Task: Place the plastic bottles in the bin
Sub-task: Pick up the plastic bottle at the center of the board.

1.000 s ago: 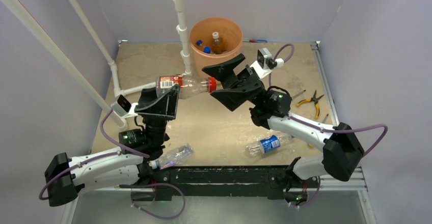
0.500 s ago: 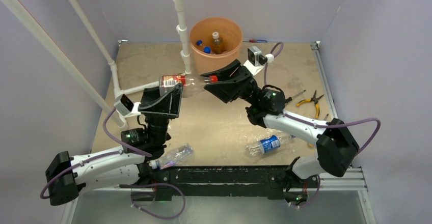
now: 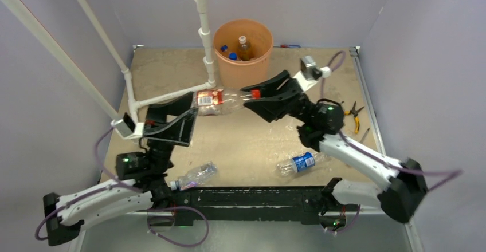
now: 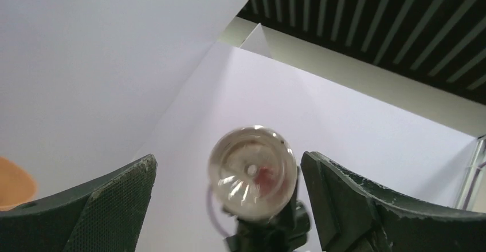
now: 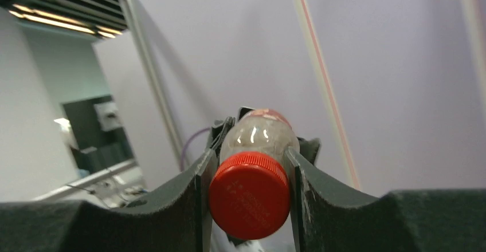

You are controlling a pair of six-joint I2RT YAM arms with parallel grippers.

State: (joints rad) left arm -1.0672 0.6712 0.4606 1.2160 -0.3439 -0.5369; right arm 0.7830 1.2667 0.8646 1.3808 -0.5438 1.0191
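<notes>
The right gripper (image 3: 248, 96) has its jaws pinching the neck of a red-labelled bottle (image 3: 218, 99) just behind its red cap (image 5: 249, 193), one finger against each side. The bottle hangs roughly level in the air above the bench (image 3: 246, 143), on the near side of the bin (image 3: 229, 71), with its cap end towards the right arm. The left gripper (image 3: 190, 118) has its jaws spread wide around the bottle's base, which sits between the fingers without touching either. Three bottles (image 3: 243, 46) already stand inside the bin, two with blue caps and one with a white cap. A Pepsi bottle (image 3: 298, 162) and a clear bottle (image 3: 195, 176) lie on the bench near its front edge, well apart. Yellow-handled pliers (image 3: 349, 114) rest at the right side, and a white pipe frame (image 3: 203, 34) stands just left of the bin.
</notes>
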